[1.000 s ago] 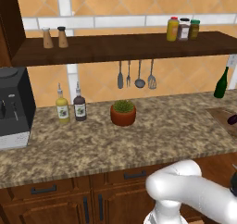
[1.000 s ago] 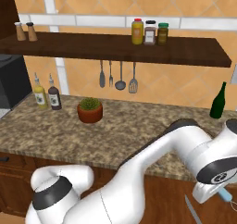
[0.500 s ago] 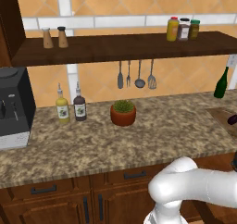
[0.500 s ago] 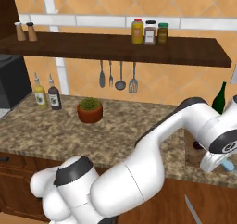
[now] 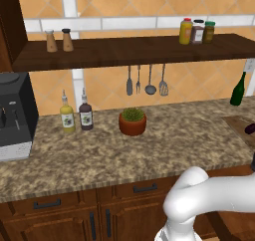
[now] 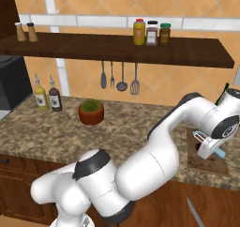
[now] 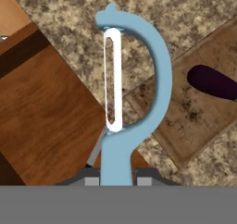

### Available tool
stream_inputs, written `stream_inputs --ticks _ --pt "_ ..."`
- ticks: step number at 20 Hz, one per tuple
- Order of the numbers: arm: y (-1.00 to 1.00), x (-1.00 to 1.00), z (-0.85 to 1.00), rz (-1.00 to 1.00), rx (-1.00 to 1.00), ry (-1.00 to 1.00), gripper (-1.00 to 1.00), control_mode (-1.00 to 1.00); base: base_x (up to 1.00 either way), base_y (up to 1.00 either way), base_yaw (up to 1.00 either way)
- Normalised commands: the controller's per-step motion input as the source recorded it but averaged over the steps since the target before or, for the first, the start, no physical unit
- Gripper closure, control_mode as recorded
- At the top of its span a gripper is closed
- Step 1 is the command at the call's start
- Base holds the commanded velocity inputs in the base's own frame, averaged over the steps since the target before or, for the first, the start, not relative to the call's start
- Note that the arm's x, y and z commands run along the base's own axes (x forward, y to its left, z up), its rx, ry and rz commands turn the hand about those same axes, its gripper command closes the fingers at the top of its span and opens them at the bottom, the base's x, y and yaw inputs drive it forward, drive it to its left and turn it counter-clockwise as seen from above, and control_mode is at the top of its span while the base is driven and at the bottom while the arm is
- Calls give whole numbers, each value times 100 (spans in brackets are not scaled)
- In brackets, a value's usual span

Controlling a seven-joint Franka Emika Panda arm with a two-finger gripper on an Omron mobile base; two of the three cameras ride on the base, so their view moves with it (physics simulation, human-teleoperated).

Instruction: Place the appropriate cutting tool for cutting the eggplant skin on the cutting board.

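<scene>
One claw (image 7: 115, 177) is gripping the peeler (image 7: 132, 79) above the worktop (image 7: 152, 5); releasing here risks missing the board (image 7: 194, 107) and eggplant (image 7: 214, 82) beyond it.

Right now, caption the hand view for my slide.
Claw holding blue peeler above counter edge, near cutting board with eggplant.

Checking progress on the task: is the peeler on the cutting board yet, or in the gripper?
In the gripper: the peeler rises from between its fingers, hanging over the cutting board corner, beside the eggplant.
</scene>
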Motion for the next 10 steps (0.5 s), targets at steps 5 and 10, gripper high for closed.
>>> stream_inputs --ticks 5,10 --pt "29 42 -53 5 0 5 100 -100 0 0 0" --pt "5 32 -22 3 0 1 100 -100 0 0 0"
